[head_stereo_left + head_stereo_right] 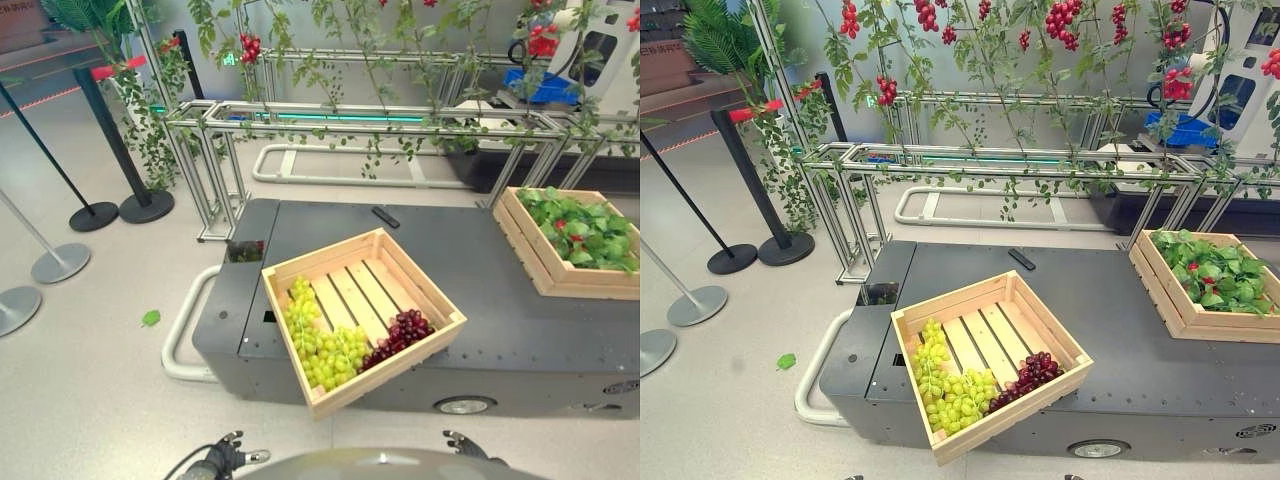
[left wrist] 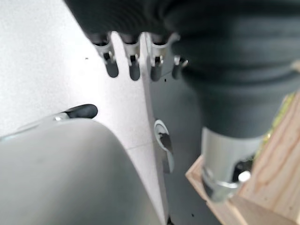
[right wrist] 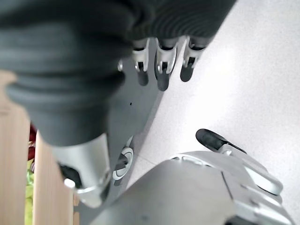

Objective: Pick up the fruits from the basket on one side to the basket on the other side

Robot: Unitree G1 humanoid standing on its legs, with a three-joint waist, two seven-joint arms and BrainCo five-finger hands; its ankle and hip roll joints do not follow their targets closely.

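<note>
Left eye view checked first, near to far. Left hand [image 1: 228, 455] low at the bottom edge, down beside the body, short of the platform [image 1: 500, 300]. Right hand [image 1: 465, 443] likewise low at the bottom edge, on the other side. Wrist views: fingers [image 2: 133, 61] of the left hand straight and loose, pointing down toward the floor, nothing held; fingers [image 3: 161, 63] of the right hand the same, relaxed, nothing held. Neither hand touching a crate or any fruit.

Next out, near crate [image 1: 330, 265] resting on the platform, turned at an angle, its front corner overhanging the edge. Green grapes [image 1: 320, 340] lying along the left wall and front corner; red grapes [image 1: 400, 335] just beside them at the front right wall. Both bunches inside, untouched as far as visible.

Farther right, far crate [image 1: 530, 255] on the same platform, well apart from the near one, packed with green leaves and a few small red fruits [image 1: 560, 225]. No grapes visible in it.

Judged: transfer not yet begun; both bunches left to move. Arms judged at rest, reach to the near crate not yet started.
</note>
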